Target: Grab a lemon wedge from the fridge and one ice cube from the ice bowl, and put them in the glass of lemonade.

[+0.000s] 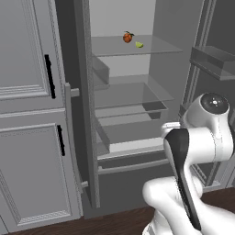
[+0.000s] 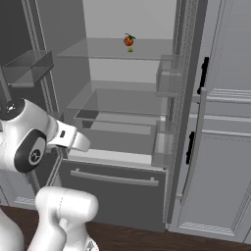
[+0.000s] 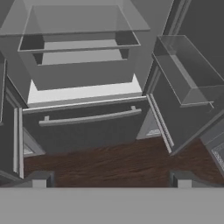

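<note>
gripper [image 3: 111,179] jaws wide, empty, aimed at fridge [image 1: 133,183] drawer; tiny yellow-green lemon wedge [image 1: 139,44] well above on glass shelf [image 1: 156,48], beside round orange fruit [image 1: 128,37]

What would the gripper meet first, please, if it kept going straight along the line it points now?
Probably the fridge's bottom drawer: the open gripper aims low, at the drawer front with its bar handle, just above the wooden floor. Nothing stands between them, though depth is hard to judge.
</note>
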Available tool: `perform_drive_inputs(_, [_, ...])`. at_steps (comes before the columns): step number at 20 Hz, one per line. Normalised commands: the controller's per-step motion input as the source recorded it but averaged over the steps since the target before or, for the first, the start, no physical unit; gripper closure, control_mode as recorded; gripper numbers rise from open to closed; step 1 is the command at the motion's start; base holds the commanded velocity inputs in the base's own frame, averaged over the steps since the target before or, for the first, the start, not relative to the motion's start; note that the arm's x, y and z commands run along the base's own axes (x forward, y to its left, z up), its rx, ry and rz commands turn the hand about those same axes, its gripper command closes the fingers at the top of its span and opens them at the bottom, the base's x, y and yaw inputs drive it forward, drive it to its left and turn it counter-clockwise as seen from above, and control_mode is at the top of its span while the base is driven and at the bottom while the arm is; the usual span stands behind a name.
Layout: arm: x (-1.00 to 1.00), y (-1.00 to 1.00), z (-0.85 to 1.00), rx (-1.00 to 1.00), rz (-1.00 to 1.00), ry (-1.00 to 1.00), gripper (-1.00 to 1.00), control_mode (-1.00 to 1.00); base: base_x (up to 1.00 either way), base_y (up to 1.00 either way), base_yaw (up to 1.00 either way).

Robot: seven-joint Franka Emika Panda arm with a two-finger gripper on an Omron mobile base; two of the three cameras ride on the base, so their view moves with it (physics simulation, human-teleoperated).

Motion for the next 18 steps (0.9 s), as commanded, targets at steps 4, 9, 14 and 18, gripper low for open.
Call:
perform_drive_inputs(4, [0.00,0.00,0.00,0.00,0.00,0.00,-1.00,-1.00,0.00,0.00,0.00])
perform_drive_inputs(9, [0.00,0.00,0.00,0.00,0.00,0.00,-1.00,1.00,0.34,-0.16,0.00])
perform_drive_inputs(14, [0.00,0.00,0.00,0.00,0.00,0.00,-1.00,1.00,0.99,-0.05,0.00])
perform_drive_inputs(18, [0.00,0.00,0.00,0.00,0.00,0.00,-1.00,1.00,0.82,-0.14,0.00])
